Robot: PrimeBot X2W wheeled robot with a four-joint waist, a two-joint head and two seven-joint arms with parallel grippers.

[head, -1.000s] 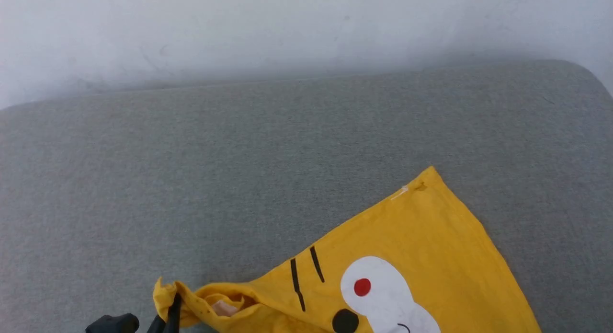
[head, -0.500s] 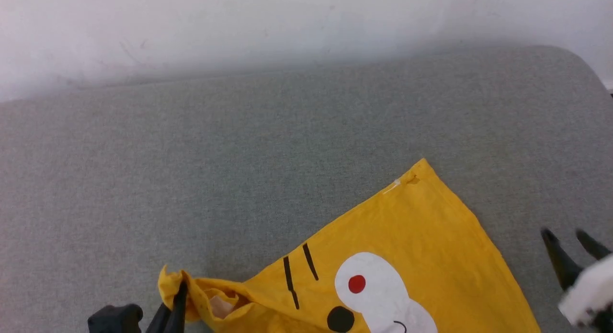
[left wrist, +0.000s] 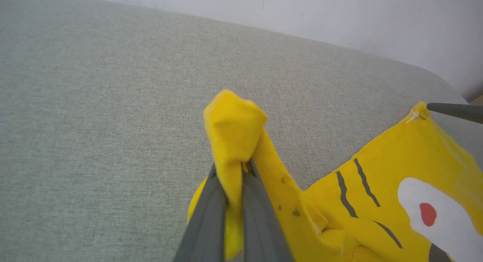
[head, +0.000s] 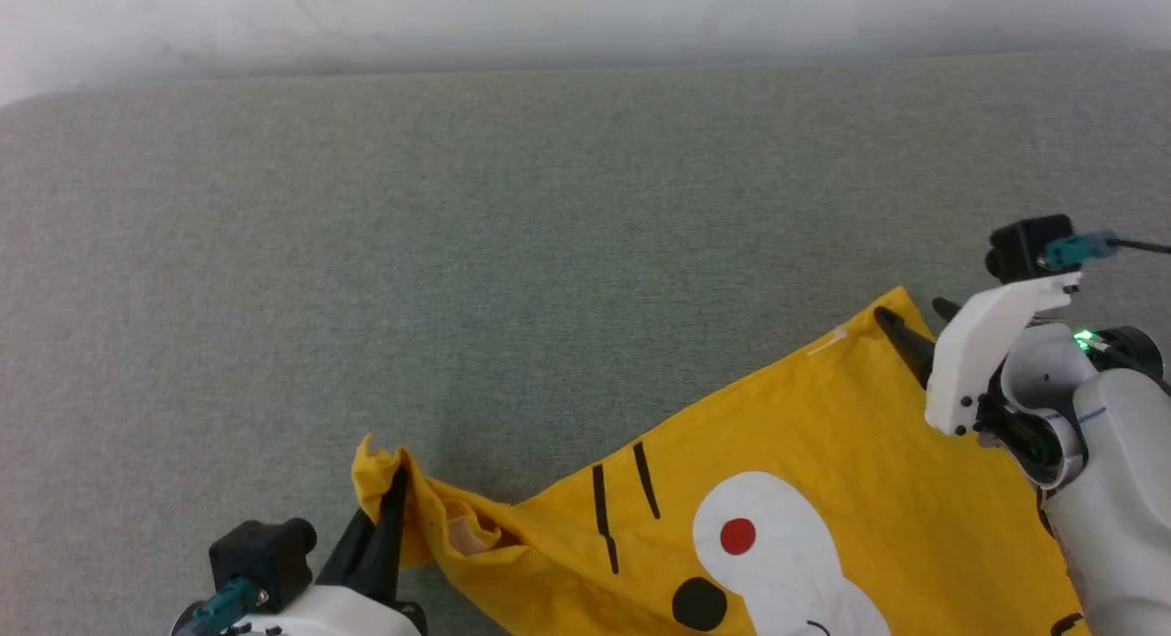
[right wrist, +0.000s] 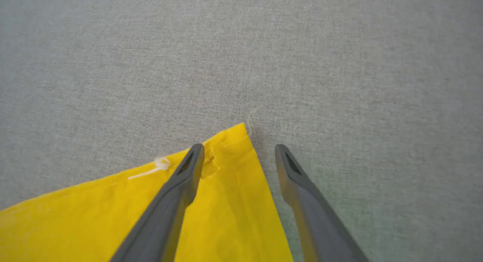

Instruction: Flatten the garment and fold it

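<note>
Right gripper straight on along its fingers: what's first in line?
The right gripper would likely meet the garment at its corner, between the open jaws, then the grey cushion; height above the cloth is unclear.

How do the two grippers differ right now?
The left gripper is shut on a bunched, raised fold of the garment; the right gripper is open, gripping nothing. Left's cloth is crumpled; right's corner lies flat, straddled by its fingers. Both are at the garment's edge.

The left gripper stood at the lower left, fingers pinched together on a bunched corner of the garment. The right gripper pointed in from the right on a pale forearm — fingers spread wide, straddling the cloth's far corner.
</note>
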